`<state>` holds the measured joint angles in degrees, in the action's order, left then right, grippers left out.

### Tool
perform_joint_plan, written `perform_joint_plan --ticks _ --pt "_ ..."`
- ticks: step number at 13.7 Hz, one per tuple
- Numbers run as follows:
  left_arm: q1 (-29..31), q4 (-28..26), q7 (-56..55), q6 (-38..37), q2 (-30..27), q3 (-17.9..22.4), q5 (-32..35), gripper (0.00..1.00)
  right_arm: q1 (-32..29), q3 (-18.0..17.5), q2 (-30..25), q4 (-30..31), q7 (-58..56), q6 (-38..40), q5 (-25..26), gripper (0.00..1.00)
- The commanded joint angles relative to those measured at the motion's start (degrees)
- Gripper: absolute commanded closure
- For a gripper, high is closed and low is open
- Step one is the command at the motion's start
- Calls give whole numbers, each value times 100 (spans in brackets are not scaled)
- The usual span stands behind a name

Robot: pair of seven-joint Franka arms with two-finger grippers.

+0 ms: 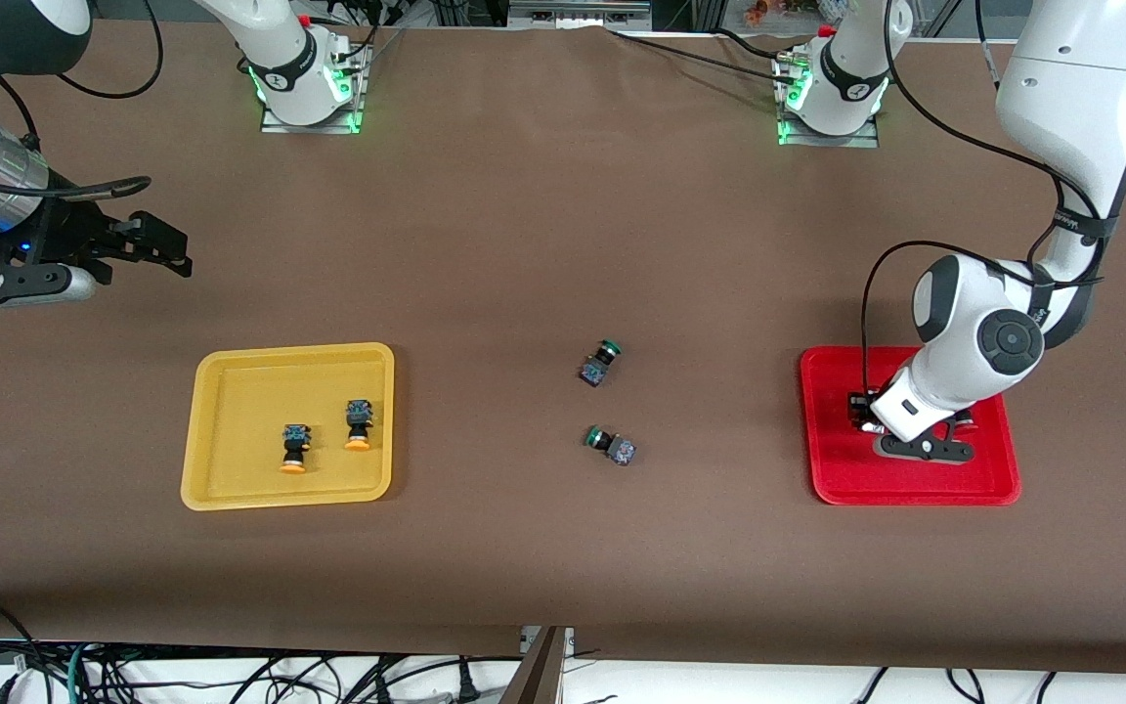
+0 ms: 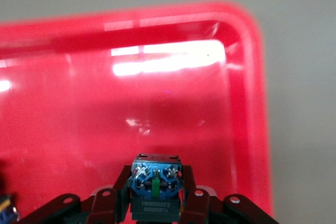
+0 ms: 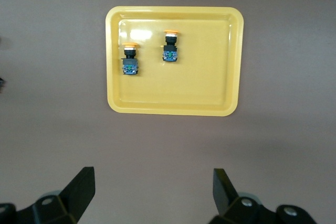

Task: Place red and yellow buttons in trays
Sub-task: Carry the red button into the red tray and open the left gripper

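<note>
Red and yellow buttons: two yellow-capped buttons [image 1: 296, 449] [image 1: 359, 424] lie side by side in yellow tray [image 1: 231, 391], sorted by colour. Left end effector [image 1: 920, 438] low inside red tray [image 1: 837, 479], fingers clamped on button body [image 2: 156, 187], cap hidden; likely lowering it for release. Another button [image 1: 856, 409] partly visible in tray at end effector's 3 o'clock. Right end effector [image 1: 148, 244] waits above counter [image 1: 524, 244], 11 o'clock from yellow tray, fingers [image 3: 79, 190] spread apart, empty. Two green-capped buttons [image 1: 600, 362] [image 1: 611, 445] left mid-counter, not wanted.
</note>
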<state>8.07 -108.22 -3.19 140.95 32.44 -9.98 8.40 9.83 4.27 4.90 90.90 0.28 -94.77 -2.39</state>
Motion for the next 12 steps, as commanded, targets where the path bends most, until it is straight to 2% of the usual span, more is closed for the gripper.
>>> perform_joint_plan --ticks 1,2,3,4,6,9,12 --pt "273 -313 -130 152 -151 -65 136 53 -95 -137 -6 -178 69 116 169 0" --pt "283 -279 -130 152 -151 -65 127 18 -104 -119 -6 -257 60 186 212 1" --pt "283 -200 -121 117 -185 -74 127 0 -104 -110 3 -292 34 213 213 1" --pt "283 -16 -121 30 -203 -92 119 0 -113 -110 20 -336 42 204 204 1" --pt "257 405 -103 -661 -370 -135 75 0 -104 -110 38 -363 112 187 178 1" --pt "230 2063 -51 -2707 -397 -408 48 0 -95 -119 47 -363 113 213 142 1" --pt "195 3112 -42 -3844 -414 -539 57 0 -121 -110 117 -363 112 195 160 1"
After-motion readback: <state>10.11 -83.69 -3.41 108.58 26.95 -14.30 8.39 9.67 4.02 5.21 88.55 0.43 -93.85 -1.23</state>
